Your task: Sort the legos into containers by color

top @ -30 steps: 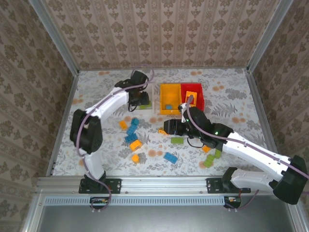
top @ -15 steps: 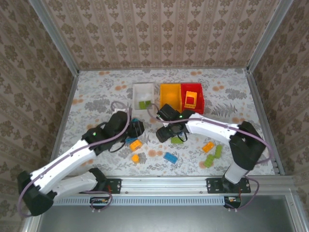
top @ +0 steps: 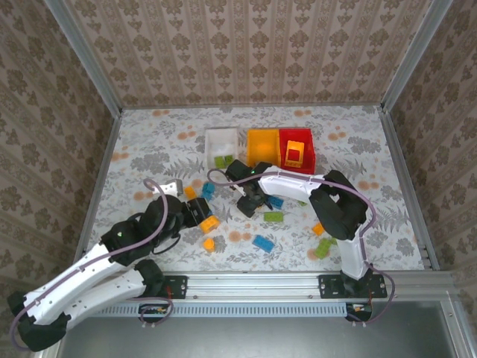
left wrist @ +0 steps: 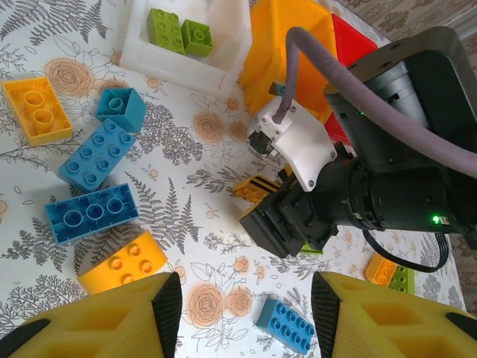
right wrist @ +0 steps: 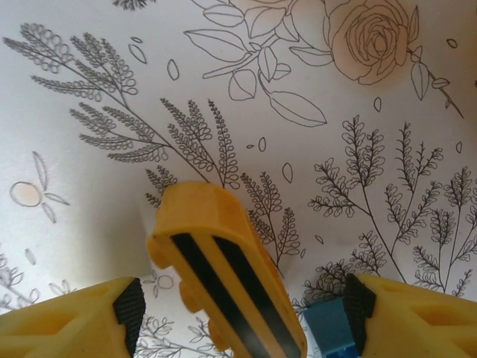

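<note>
left tool [left wrist: 246, 302]: jaws partway open with nothing in them, hanging over the near-left bit of the bench
under it: a scatter of blue legos [left wrist: 91, 212] and orange legos [left wrist: 123, 261] lying flat on the cloth, none touching the fingers
right tool [right wrist: 240, 298]: open too, down low mid-bench. A striped orange lego [right wrist: 223, 268] stands between its fingers with a clear gap on one side, so it isn't pinched. A blue lego [right wrist: 328, 328] sits just beside one finger
near right: some green legos [top: 322, 250] and one more orange lego [top: 318, 228], well apart from both tools
in the way: the right arm [top: 298, 185] lies across the bench just in front of the bins. From the left wrist, its black wrist body [left wrist: 387, 194] covers most of the red bin
white bin [top: 220, 136]: far middle, two green bricks [left wrist: 179, 31] inside
yellow-orange bin [top: 261, 142]: just right of the white one and touching the red. Can't make out what's in it
red bin [top: 309, 149]: an orange brick [top: 294, 155] inside
bench [top: 149, 142]: white cloth printed with grey ferns and orange roses
room: beige patterned wallpaper [top: 246, 52] on three sides, metal frame rail [top: 261, 283] along the near edge
</note>
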You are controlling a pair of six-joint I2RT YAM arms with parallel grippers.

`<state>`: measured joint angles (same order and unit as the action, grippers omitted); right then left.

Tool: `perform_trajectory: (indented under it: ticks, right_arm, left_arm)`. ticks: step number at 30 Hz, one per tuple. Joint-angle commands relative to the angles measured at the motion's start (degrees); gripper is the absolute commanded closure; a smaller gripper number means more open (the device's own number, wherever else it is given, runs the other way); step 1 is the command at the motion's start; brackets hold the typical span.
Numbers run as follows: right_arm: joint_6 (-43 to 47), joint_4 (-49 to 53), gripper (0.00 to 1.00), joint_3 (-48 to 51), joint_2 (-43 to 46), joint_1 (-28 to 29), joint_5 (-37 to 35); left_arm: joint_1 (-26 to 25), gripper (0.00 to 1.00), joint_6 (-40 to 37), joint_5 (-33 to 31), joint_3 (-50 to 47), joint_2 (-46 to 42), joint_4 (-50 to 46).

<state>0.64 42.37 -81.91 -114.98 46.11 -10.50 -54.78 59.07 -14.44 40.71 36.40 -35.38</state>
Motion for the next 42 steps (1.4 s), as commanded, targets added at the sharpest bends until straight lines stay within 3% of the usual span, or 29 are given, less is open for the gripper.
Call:
perform_trajectory:
  ticks: [1, 8, 12, 17, 23, 26, 32, 42]
  right_arm:
    - [1.66, 1.17, 0.34, -2.71, -1.34, -0.29, -1.87]
    - [-0.96, -0.45, 0.7, -2.41, -0.68, -0.24, -0.66]
    - [-3.45, -1.28, 0.79, -1.0, 3.89, -0.74, -0.95]
    - [-7.87, -1.28, 0.81, 2.02, 14.81, -4.45, -1.8]
    - [-14.06, -2.1, 0.8, 3.27, 22.86, -17.54, 1.46]
    - [-16.41, -2.01, 0.8, -0.34, 20.13, -23.36, 2.59]
    - [-21.94, -0.21, 0.78, -12.79, 6.1, -30.75, 4.81]
    - [-24.76, 4.91, 0.74, -26.44, -8.77, -32.45, 5.39]
  left_arm:
    - [-0.43, 0.48, 0.79, -0.6, -0.63, 1.04, -0.17]
    - [-0.54, 0.48, -0.41, 2.4, -1.42, 4.47, 5.37]
    - [-0.59, 0.48, -1.72, 4.08, -0.54, 7.63, 9.03]
    - [-0.69, 0.48, -4.53, 6.24, 3.33, 13.91, 12.59]
    - [-1.53, 0.48, -8.94, 8.7, 9.33, 24.71, 18.96]
    - [-2.53, 0.48, -11.83, 8.5, 14.37, 31.32, 20.69]
    - [-3.31, 0.48, -16.32, 7.39, 22.7, 42.36, 21.52]
    - [-4.32, 0.45, -20.11, 5.21, 27.78, 51.8, 16.14]
